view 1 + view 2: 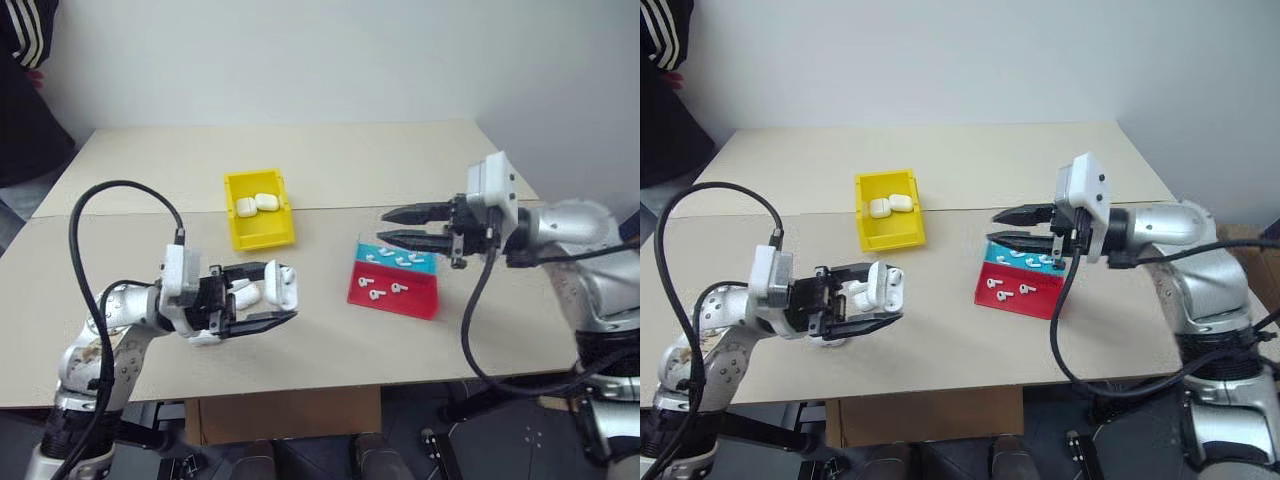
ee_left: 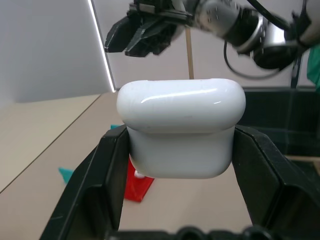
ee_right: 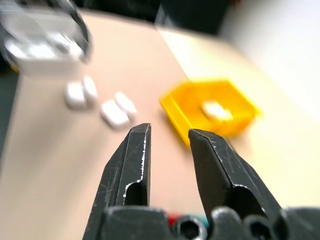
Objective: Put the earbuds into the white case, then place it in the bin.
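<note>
Left gripper [image 1: 275, 297] clamping a white case [image 1: 281, 285] above the table [image 1: 400, 160], right gripper [image 1: 395, 226] empty, fingers parted, over the red and blue tray [image 1: 400, 300], yellow bin [image 1: 258, 232] behind.

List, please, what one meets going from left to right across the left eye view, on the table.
Left tool holding the white case → yellow bin with two cases inside → red and blue tray with loose earbuds → right tool, empty, above the tray's far edge.

glossy white plastic case [image 2: 181, 131]; matt black fingers [image 2: 262, 170].
</note>
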Controlling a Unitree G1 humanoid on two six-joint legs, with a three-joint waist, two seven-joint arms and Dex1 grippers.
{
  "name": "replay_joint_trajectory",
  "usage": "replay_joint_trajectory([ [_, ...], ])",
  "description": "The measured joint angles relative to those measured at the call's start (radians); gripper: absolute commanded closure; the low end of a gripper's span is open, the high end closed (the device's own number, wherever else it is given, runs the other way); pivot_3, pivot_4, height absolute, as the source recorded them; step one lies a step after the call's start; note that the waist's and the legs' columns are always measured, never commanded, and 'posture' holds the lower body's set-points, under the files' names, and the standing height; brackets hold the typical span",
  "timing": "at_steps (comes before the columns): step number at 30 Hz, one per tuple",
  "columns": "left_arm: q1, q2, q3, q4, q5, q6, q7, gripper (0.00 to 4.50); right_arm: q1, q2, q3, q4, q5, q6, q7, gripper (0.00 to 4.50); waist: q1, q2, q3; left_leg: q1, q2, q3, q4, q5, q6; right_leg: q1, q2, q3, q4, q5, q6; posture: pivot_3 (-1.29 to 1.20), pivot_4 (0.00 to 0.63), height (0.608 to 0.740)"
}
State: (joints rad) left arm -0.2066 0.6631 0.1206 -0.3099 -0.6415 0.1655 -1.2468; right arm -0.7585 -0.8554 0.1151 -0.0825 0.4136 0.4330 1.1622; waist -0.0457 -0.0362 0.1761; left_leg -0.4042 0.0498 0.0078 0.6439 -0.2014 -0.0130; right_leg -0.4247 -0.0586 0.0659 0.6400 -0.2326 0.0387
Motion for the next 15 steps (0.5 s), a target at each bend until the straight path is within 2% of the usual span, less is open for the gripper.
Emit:
replay_joint_trajectory([
  [3, 0.038, 0.010, 0.005, 0.003, 0.018, -0.023, -0.013, 1.71, -0.121, -0.042, 0.140, 0.165, -0.170, 0.011, 0.045, 2.90, 0.000, 0.000, 0.000, 0.000, 0.000, 0.001, 0.000, 0.000, 0.000, -0.001, 0.000, 0.001, 0.000, 0.000, -0.001, 0.00, 0.150, 0.740],
  [7, 0.051, 0.009, 0.010, 0.003, 0.025, -0.036, -0.004, 1.71, -0.315, 0.024, 0.315, 0.445, -0.385, -0.077, 0.126, 2.90, -0.002, 0.000, 0.000, 0.000, 0.000, 0.001, 0.000, 0.000, 0.000, -0.001, 0.000, 0.001, 0.000, 0.003, 0.004, 0.00, 0.150, 0.740],
  [11, 0.048, -0.004, 0.004, 0.000, 0.030, -0.037, 0.014, 1.71, -0.451, 0.144, 0.409, 0.723, -0.513, -0.195, 0.172, 2.90, -0.002, 0.000, 0.001, -0.001, 0.000, 0.001, 0.000, 0.000, 0.000, -0.002, 0.000, 0.001, 0.000, 0.007, -0.002, 0.00, 0.150, 0.740],
  [15, 0.060, -0.010, 0.001, -0.012, 0.037, -0.037, 0.030, 1.71, -0.520, 0.213, 0.444, 0.962, -0.613, -0.366, 0.163, 2.90, 0.004, 0.000, 0.001, -0.003, 0.000, 0.001, -0.001, 0.000, 0.000, -0.002, -0.001, 0.000, -0.002, 0.006, -0.002, 0.00, 0.150, 0.740],
])
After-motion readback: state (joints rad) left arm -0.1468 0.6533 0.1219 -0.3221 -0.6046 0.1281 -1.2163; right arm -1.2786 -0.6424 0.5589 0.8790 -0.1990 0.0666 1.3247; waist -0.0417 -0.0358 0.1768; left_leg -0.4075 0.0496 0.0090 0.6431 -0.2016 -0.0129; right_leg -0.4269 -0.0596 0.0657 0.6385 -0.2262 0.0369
